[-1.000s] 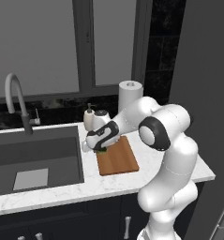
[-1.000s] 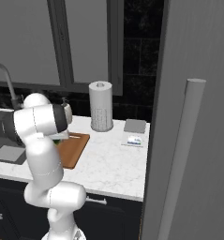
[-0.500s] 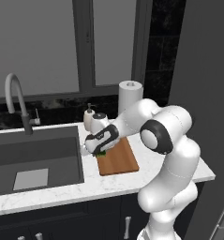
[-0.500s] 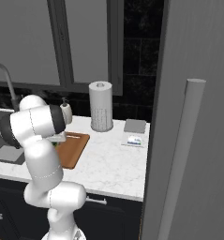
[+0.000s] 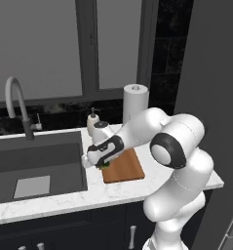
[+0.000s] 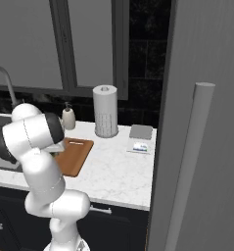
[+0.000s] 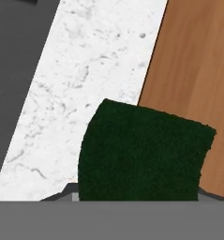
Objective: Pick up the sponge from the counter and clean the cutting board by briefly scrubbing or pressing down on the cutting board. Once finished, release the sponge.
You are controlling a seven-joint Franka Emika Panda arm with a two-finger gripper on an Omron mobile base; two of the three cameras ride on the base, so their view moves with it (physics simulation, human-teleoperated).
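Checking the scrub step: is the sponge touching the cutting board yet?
Cannot tell. In the hand view the sponge overlaps the cutting board edge, but from above no gap or contact shows. In the left base view the arm hides it.

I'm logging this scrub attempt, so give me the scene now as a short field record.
sponge: dark green top, straddling the board's left edge in the hand view
cutting board: flat on the counter, right of the sink
counter: white marble
gripper: low over the board's sink-side edge; fingers hidden by the sponge
sink: dark basin
paper towel roll: upright, behind the board
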